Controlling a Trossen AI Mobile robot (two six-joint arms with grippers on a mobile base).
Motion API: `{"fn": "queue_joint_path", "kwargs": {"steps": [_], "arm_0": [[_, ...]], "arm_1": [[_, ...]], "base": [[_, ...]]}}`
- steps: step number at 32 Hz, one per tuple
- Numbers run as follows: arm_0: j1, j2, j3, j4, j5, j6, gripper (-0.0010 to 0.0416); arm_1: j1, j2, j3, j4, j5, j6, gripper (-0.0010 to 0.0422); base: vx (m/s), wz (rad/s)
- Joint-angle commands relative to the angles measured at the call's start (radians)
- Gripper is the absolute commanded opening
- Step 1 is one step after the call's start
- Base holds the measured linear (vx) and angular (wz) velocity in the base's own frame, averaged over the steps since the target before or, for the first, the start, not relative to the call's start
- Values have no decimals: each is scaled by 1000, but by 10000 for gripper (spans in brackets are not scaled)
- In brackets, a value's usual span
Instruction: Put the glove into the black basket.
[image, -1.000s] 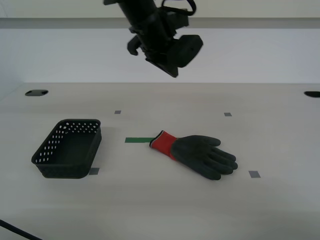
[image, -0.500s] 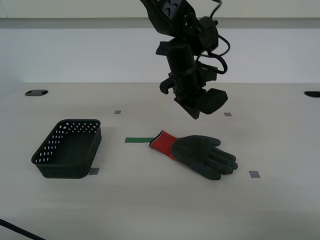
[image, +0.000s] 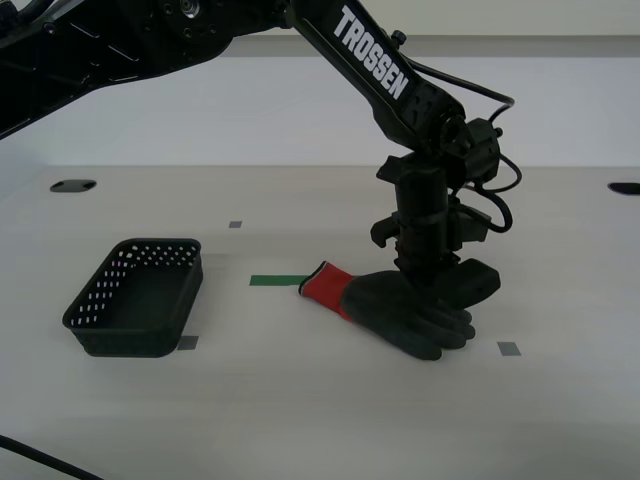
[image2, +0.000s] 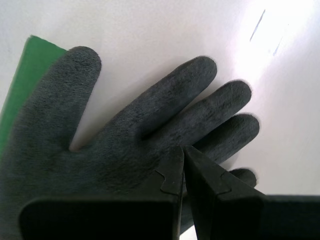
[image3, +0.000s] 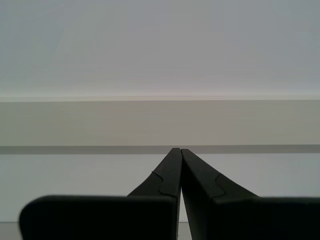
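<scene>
The glove (image: 400, 315) lies flat on the pale table, dark fingers toward the exterior view's right and red cuff (image: 325, 285) toward the left. My second gripper (image: 426, 283) points straight down, its tips at the glove's palm. In the second wrist view the jaws (image2: 183, 148) are closed together over the dark palm (image2: 125, 140), with no glove between them. The black basket (image: 135, 297) stands empty at the exterior view's left, well apart from the glove. My first gripper (image3: 176, 150) is shut, empty and faces a blank wall.
A green tape strip (image: 275, 281) lies just beside the red cuff. Small grey tape squares (image: 508, 348) dot the table. Dark holes (image: 72, 185) sit at the far table corners. A black cable (image: 30, 460) crosses the near left corner.
The second arm has swung down and toward the exterior view's right, from high above the table to the glove's palm. The glove and basket have not moved.
</scene>
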Motion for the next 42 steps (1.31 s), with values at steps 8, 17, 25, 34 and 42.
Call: {"fn": "queue_joint_path", "kwargs": {"steps": [8,17,25,34,42], "arm_0": [[0,0,1,-12,0,0,1],[0,0,1,-12,0,0,0],[1,0,1,-12,0,0,0],[0,0,1,-13,0,0,1],[1,0,1,-13,0,0,1]], "arm_1": [[1,1,-2,-45,-155,-1,170],[1,1,-10,-101,-163,-18,296],[2,-5,-1,-184,-243,-6,256],[9,0,13,-187,-328,-11,240],[48,0,-88,-86,-229,-79,240]], "base": [[0,0],[0,0],[0,0],[0,0],[0,0]]}}
